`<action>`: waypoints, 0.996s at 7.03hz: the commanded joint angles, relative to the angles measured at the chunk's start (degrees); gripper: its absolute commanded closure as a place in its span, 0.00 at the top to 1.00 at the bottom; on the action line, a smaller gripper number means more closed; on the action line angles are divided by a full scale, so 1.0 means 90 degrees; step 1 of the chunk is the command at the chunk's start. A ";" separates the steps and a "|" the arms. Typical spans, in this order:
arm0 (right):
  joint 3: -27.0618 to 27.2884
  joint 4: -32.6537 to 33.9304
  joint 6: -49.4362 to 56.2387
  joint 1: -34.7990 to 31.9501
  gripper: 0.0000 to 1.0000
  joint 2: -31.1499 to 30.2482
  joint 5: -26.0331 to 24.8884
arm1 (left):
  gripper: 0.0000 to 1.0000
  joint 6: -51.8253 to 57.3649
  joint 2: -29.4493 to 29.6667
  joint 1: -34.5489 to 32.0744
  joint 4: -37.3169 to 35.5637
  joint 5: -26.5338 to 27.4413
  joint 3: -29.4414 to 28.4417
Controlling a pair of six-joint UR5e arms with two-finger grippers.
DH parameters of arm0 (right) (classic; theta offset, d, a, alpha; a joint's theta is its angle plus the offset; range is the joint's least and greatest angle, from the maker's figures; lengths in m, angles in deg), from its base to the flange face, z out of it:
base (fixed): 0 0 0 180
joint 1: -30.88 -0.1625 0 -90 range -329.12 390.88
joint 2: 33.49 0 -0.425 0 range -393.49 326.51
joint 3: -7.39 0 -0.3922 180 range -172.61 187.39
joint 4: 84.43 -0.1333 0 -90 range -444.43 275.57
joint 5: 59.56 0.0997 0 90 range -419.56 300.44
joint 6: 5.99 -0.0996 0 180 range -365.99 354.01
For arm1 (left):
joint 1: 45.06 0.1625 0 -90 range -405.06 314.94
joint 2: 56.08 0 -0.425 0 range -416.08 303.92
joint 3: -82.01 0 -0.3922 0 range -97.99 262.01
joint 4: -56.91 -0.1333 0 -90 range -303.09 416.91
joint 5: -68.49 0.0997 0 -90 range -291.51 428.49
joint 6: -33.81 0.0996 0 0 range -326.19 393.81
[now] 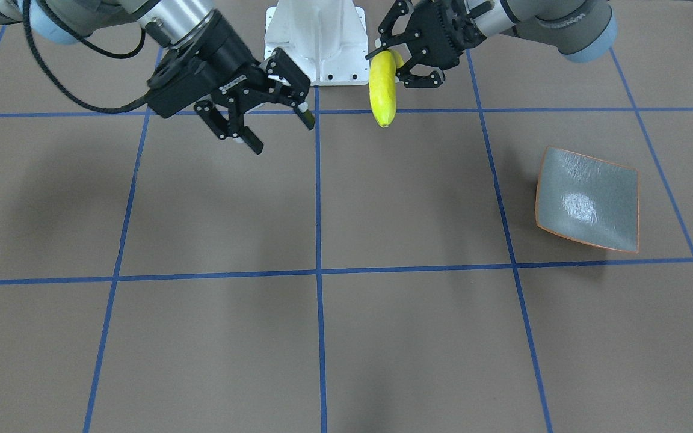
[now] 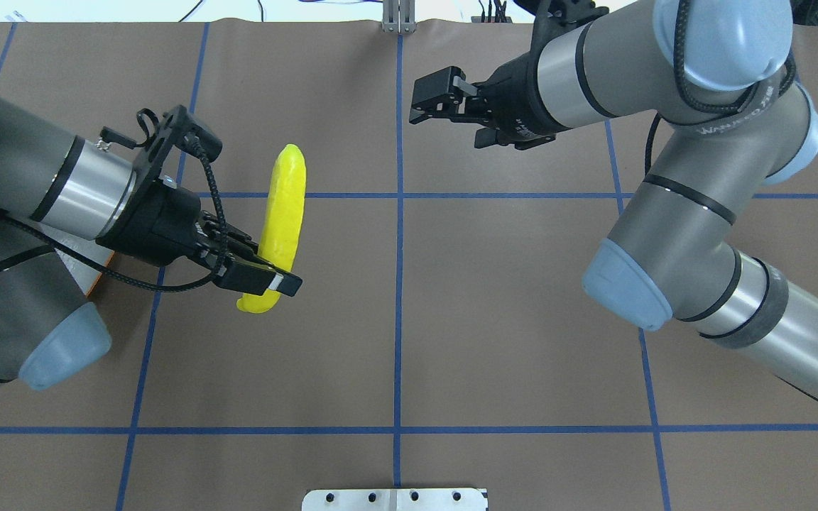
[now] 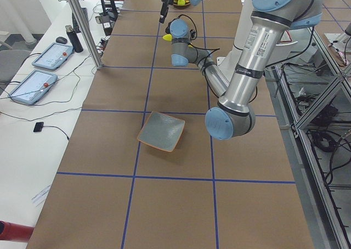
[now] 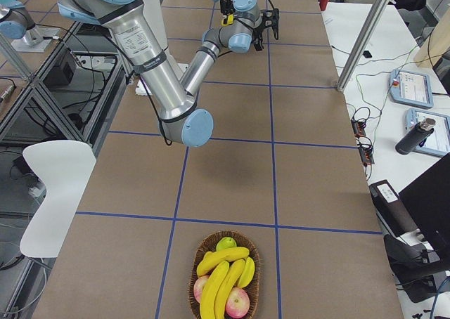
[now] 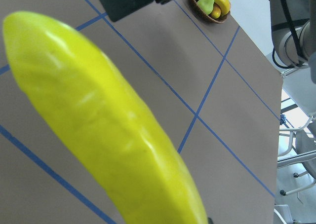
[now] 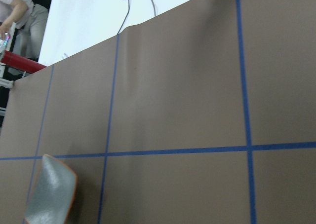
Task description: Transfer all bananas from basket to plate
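Tabletop point(image 1: 382, 337): plate point(image 1: 587, 201) bare, robot's left side. Basket point(image 4: 192, 298) at far right end, bananas point(image 4: 221, 277) inside. Banana point(image 2: 282, 220) aloft; left gripper point(image 1: 397, 65) fingers clamped near one end. Right gripper point(image 1: 283, 135) fingers spread, empty. Advice: swing over plate, lower, release flat.

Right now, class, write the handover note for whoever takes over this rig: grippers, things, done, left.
Left gripper: jaws shut on a banana, held in the air.
Right gripper: jaws open, empty.
Plate: empty, on the robot's left.
Basket: far right end, more bananas inside.
Done: one banana out, none plated.
Left: plate it, then fetch the rest.
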 commanded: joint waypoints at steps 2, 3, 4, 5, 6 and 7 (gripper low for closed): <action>-0.0012 0.1651 0.1843 -0.0967 1.00 -0.0593 0.0353 | 0.00 -0.0079 -0.1377 -0.0652 0.0012 0.0101 0.0254; -0.0002 0.1643 0.2518 -0.1309 1.00 -0.1070 0.0636 | 0.00 -0.0001 -0.1904 -0.0935 0.0002 0.0121 0.0235; 0.0008 0.1672 0.3172 -0.1554 1.00 -0.1481 0.0667 | 0.00 0.0019 -0.2315 -0.1102 0.0002 0.0121 0.0215; -0.0002 0.1663 0.4097 -0.1846 1.00 -0.2036 0.0687 | 0.00 0.0029 -0.2600 -0.1181 -0.0008 0.0198 0.0099; -0.0012 0.1663 0.5257 -0.2294 1.00 -0.2544 0.0813 | 0.00 0.0058 -0.2699 -0.1182 -0.0008 0.0412 -0.0105; -0.0080 0.1663 0.6138 -0.2811 1.00 -0.2956 0.1162 | 0.00 0.0252 -0.2700 -0.1191 -0.0018 0.0462 -0.0417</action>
